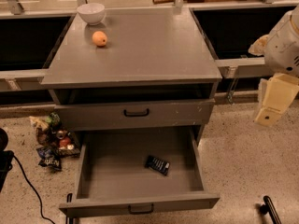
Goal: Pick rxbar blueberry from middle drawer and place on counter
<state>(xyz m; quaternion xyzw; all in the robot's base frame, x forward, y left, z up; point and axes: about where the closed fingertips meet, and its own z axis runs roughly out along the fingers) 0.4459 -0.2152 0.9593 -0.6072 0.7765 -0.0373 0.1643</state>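
Rxbar blueberry (157, 164) lies flat inside the middle drawer (117, 176), right of centre and slightly askew; the drawer's pulled wide open beneath the closed drawer front (93, 113); gripper (269, 115) hangs out to the right of the cabinet, well apart from the bar, and it's open; up on the counter (149, 55), a white bowl (91, 13) and an orange (99, 38) sit back left.

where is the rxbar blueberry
The rxbar blueberry lies inside the open middle drawer, right of centre; the gripper hangs at the camera view's right edge, apart from it.
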